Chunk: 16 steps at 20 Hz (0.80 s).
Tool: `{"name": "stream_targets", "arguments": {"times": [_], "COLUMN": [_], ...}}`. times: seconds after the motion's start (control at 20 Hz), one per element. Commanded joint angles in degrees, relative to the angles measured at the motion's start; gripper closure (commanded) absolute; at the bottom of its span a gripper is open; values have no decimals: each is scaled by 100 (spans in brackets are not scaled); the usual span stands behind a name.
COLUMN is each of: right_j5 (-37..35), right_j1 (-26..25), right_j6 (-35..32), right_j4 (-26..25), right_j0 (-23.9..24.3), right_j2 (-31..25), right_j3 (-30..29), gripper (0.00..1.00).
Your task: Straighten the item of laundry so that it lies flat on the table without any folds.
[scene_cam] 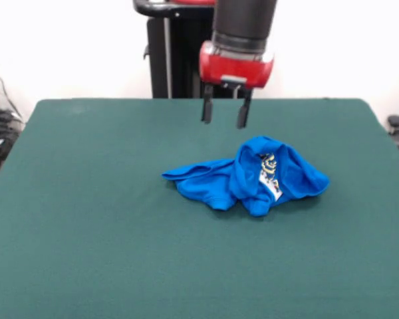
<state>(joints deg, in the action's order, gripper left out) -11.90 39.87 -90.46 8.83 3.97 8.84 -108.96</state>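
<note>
One shirt (pixel 249 176) is all I count on the table (pixel 86 219), and it is the only loose thing on the green cloth. I see it bright blue and bunched up, lying a little right of the table's middle in the front view. One flatter flap runs out to the picture's left and ends in a blunt tip; the rest is heaped into a rounded mound on the right, with folds doubled over one another. One small patch of print shows on the mound, white with yellow and dark marks, too crumpled for me to read. The shirt rests wholly on the cloth, well clear of every table edge.

One arm comes down from the top of the picture, black above and with a red collar (pixel 237 65) below. Beneath the collar hangs one gripper (pixel 225 111) with two dark fingers (pixel 207 109), and I can see green cloth and the far edge of the table between them, so the claw stands spread apart with nothing between its tips. It hangs above and just beyond the mound's far side, not touching the blue fabric.

Behind the table I count one black pedestal column (pixel 161 53) against a pale wall. Some dark gear sits at the left edge and a small dark object at the right edge, neither clear enough for me to name.
</note>
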Motion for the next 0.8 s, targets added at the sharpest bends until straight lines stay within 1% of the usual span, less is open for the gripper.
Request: {"name": "stream_targets", "arguments": {"times": [0.05, 0.4, 0.7, 0.8], "right_j5": [646, 744, 612, 451], "right_j1": [-668, -871, -1063, -1105], "right_j6": [-1570, -1408, -1413, -1380], "right_j4": [581, 805, 1051, 1162], "right_j0": [541, 1088, 1413, 1517], "right_j2": [-623, -1120, -1434, -1516], "right_j3": [364, 681, 929, 1077], "gripper": [0, 0, 0, 0]}}
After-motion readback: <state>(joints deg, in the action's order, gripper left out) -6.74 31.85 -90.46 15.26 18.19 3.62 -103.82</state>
